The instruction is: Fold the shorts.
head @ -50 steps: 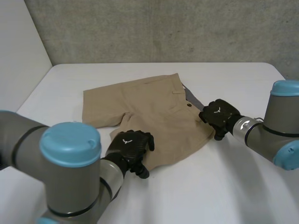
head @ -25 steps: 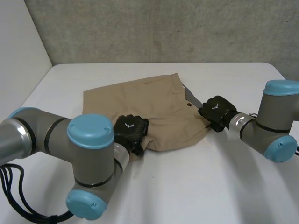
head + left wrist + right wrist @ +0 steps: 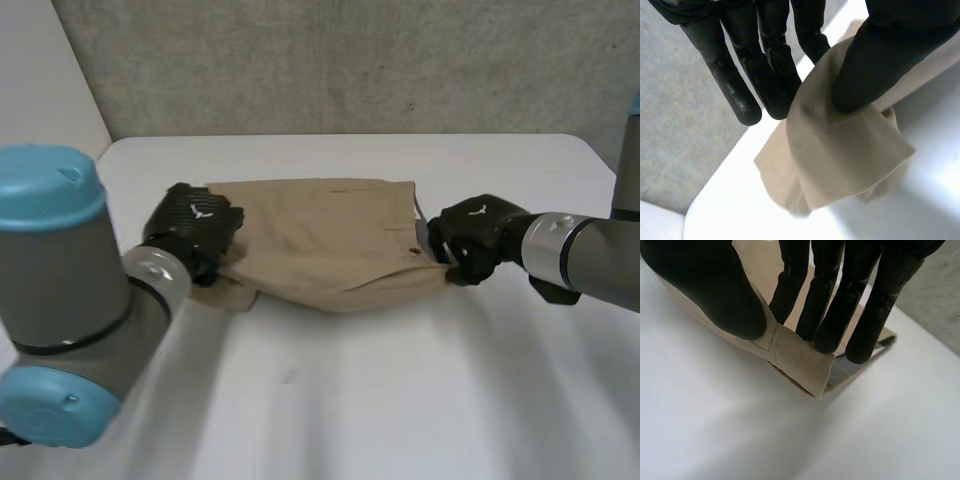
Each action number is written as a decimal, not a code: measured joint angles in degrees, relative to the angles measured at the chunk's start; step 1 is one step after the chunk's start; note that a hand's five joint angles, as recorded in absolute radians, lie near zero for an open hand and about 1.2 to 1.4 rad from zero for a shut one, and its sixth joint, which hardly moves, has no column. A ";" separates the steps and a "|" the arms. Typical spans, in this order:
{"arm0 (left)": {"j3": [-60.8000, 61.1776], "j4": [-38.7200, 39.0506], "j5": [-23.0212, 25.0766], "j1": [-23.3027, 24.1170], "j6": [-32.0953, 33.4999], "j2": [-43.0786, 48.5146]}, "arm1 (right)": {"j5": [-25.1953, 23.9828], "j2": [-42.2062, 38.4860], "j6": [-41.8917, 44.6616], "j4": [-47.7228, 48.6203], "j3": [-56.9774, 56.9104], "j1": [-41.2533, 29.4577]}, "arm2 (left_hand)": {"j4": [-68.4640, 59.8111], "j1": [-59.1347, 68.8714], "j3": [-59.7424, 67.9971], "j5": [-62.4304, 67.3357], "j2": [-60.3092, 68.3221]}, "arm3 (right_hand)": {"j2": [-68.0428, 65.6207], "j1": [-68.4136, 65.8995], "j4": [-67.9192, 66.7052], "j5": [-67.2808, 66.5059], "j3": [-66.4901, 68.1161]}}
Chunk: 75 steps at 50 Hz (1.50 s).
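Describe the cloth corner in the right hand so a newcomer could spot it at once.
Above the white table, both hands hold up the near edge of the tan shorts. At the end by the right hand, thumb and fingers pinch the waistband corner: the end with the dark button and grey lining, not the plain hem.

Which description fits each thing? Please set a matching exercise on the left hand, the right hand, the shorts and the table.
1 left hand
2 right hand
3 shorts
4 table

a white, under the shorts
b pinching the waistband end
c pinching a leg hem
d tan, held at both ends

Pairs: 1-c, 2-b, 3-d, 4-a
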State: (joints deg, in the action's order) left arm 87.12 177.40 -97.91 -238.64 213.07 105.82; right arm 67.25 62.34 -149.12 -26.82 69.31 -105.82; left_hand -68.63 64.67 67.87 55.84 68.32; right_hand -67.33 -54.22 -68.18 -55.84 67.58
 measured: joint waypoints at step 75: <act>7.34 13.58 1.51 -7.53 -20.41 11.56 | 5.85 -0.21 -4.01 32.96 22.73 -5.63 | 2.47 0.68 -2.11 -1.12 -2.35 | -0.11 -1.76 0.13 0.18 -0.24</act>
State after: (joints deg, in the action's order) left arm 94.46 190.98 -96.40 -246.17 192.66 117.38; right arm 73.10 62.12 -153.13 6.13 92.04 -111.45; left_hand -66.16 65.35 65.76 54.72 65.97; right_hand -67.44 -55.98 -68.05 -55.66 67.34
